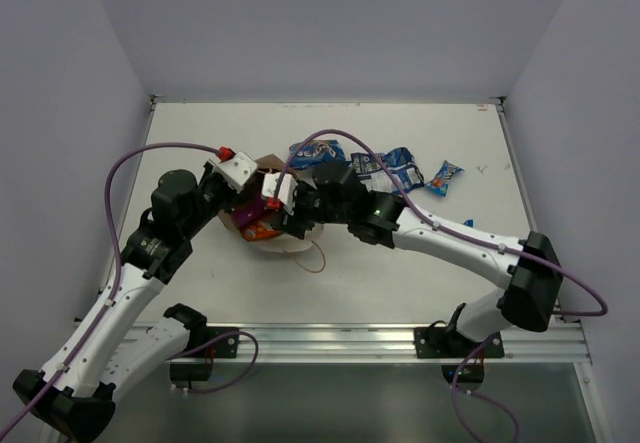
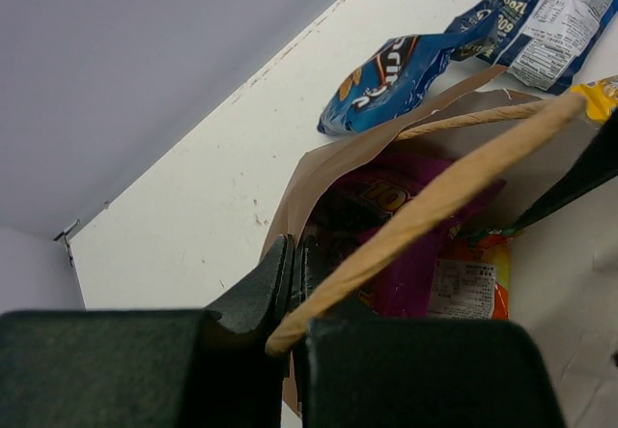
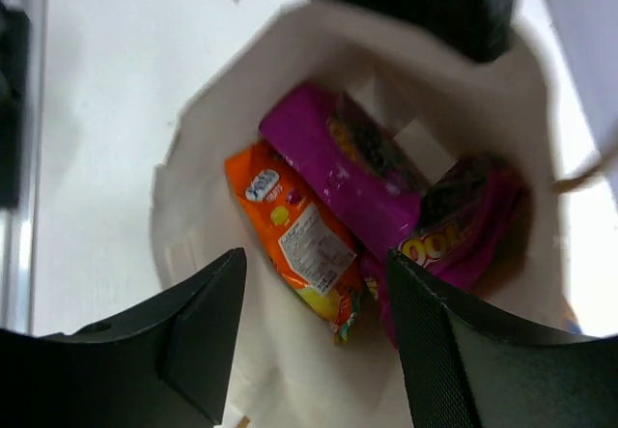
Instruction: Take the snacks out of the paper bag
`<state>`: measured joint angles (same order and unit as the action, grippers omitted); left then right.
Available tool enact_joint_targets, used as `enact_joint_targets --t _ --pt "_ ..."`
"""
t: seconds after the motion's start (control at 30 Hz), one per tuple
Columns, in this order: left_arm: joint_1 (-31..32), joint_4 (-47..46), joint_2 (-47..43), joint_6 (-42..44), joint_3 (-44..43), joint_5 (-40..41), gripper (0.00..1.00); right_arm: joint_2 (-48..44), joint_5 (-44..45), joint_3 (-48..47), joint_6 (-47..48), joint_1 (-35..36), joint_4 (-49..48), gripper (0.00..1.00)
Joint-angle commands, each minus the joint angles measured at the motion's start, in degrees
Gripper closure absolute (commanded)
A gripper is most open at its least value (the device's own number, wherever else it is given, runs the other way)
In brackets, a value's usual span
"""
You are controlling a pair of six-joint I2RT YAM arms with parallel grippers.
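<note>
Left gripper (image 2: 294, 283): fingers pinched closed on the paper bag (image 2: 323, 167) rim, at the bag's 10 o'clock side in the top view. The twisted handle (image 2: 454, 182) crosses just past the fingers. Judgement: it holds the mouth open and pins the bag so it won't drag.

Bag sits near table centre, tipped open toward the right arm. Inside: orange packet (image 3: 299, 244) and two magenta pouches (image 3: 338, 172), one lying on the other (can't tell if anything sits under them).

Right gripper (image 3: 317, 259): comes in from 3 o'clock, fingers apart, nothing held, hovering over the bag mouth with the orange packet framed between them. Looks lined up for the next pick.

At 1 to 2 o'clock from the bag, snacks lie loose on the table (image 1: 200, 133): blue chip bag (image 1: 315, 151) touching the rim, blue-white packet (image 1: 395, 168), small blue wrapper (image 1: 445, 176). So roughly mid-task.

Table is matte white, lightly scuffed, with a metal rail at 6 o'clock. Plain pale grey walls (image 1: 330, 23) enclose three sides.
</note>
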<state>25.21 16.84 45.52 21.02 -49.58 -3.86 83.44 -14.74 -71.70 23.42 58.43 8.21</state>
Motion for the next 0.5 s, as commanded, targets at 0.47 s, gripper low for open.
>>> enact_joint_targets --t 0.47 --pt "0.0 -3.0 0.1 -1.5 -3.2 -1.8 1.00 16.4 0.4 -2.7 11.4 -0.1 2.7 0.30"
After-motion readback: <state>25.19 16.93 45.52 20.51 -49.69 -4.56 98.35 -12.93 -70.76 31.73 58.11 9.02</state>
